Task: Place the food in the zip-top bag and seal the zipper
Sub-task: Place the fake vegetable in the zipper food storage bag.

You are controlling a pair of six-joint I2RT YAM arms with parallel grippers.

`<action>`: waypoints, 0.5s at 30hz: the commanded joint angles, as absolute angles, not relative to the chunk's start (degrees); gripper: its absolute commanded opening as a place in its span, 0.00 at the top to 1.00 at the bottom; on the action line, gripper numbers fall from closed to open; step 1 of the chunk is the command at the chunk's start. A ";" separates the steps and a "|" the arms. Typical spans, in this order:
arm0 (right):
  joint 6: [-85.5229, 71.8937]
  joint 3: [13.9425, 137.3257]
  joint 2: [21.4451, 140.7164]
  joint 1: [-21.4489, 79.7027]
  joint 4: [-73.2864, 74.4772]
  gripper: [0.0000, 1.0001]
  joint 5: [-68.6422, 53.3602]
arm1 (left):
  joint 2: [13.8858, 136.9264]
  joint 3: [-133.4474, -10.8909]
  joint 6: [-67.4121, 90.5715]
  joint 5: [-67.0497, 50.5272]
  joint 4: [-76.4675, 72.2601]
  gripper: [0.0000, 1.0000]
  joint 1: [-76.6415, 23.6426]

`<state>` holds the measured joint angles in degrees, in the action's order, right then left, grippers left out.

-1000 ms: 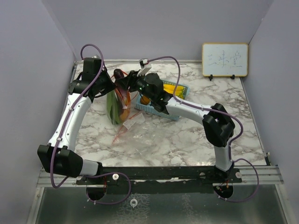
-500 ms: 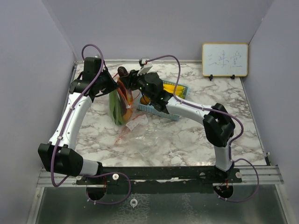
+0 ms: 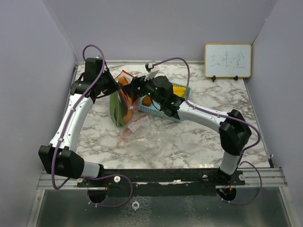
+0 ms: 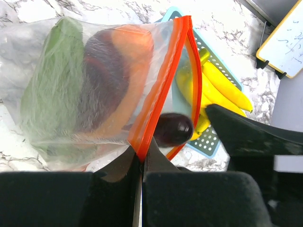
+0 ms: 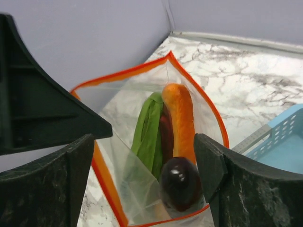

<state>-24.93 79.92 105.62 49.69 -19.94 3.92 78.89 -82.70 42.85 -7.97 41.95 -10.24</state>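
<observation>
Standing here, I see the left tool [image 4: 140, 161] pinching the orange zipper rim of the bag [image 4: 57, 94], holding its mouth up off the tabletop [image 3: 180, 142]. The right tool [image 5: 144, 163] hangs at that mouth, fingers spread wide, gripping nothing. The eggplant [image 5: 180, 183] sits just inside the opening; the carrot [image 5: 179, 118] and leafy greens [image 5: 147, 132] lie deeper. Bananas [image 4: 222, 90] rest in the blue basket [image 4: 211, 142] beside the bag.

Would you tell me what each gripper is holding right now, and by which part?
The left gripper pinches the zip-top bag by its orange zipper rim. The right gripper holds nothing; its jaws stand open.
</observation>
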 commanded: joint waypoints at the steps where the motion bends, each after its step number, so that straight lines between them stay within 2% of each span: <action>1: -20.48 80.93 98.04 49.78 -17.32 0.14 11.43 | 78.42 -84.07 43.19 -9.12 38.77 1.00 -10.38; 6: -20.65 83.76 97.39 44.51 -6.42 0.20 17.80 | 77.38 -83.66 42.74 -7.87 39.41 1.00 -10.29; 11: -18.31 89.75 103.15 41.05 5.17 0.26 18.19 | 76.40 -85.02 41.64 -5.61 40.25 1.00 -10.04; 15: -18.59 91.43 106.49 39.81 8.49 0.33 15.10 | 75.51 -87.01 40.40 -1.72 41.88 1.00 -10.02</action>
